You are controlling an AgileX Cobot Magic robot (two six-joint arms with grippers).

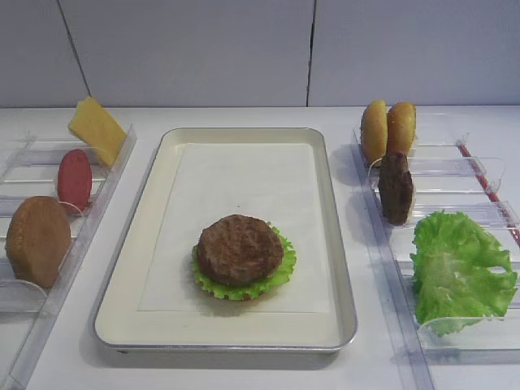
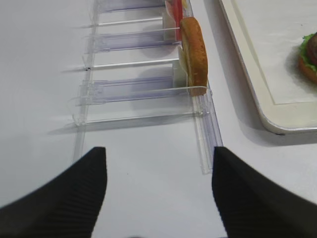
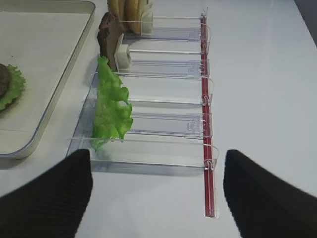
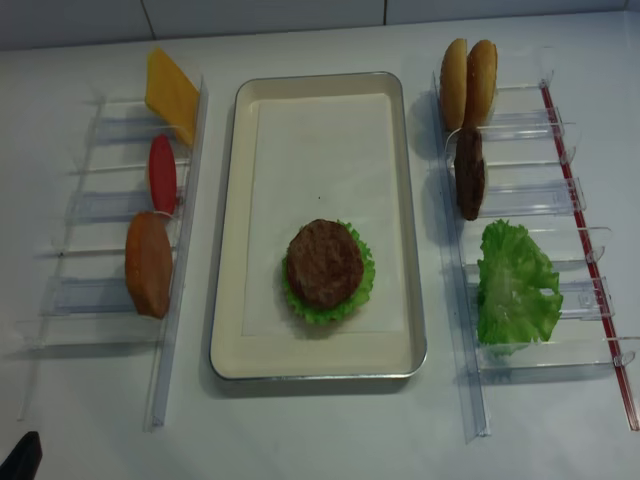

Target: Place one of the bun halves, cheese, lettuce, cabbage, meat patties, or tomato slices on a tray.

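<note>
Rough dark-brown meat patty (image 1: 240,248) on ruffled green lettuce (image 1: 282,270) already sits on the cream metal tray (image 1: 244,341) — tomato, cheese, top bun remain; my right gripper (image 3: 157,191) and left gripper (image 2: 158,191) both gape wide, empty.

The far half of the tray (image 1: 162,244) is left bare; its near middle is taken by a stacked patty (image 1: 240,248). Both flanks are lined by clear racks (image 1: 455,244).

The tray (image 1: 122,268) is cream with white paper. On it sits a dark brown patty (image 1: 240,249) over bright green lettuce (image 1: 280,274). The cheese (image 1: 97,130) is yellow, the tomato slice (image 1: 74,179) red, the buns (image 1: 387,128) golden-tan. The surface (image 1: 244,370) is white. The hands (image 3: 156,193) are black with fine ridges.
</note>
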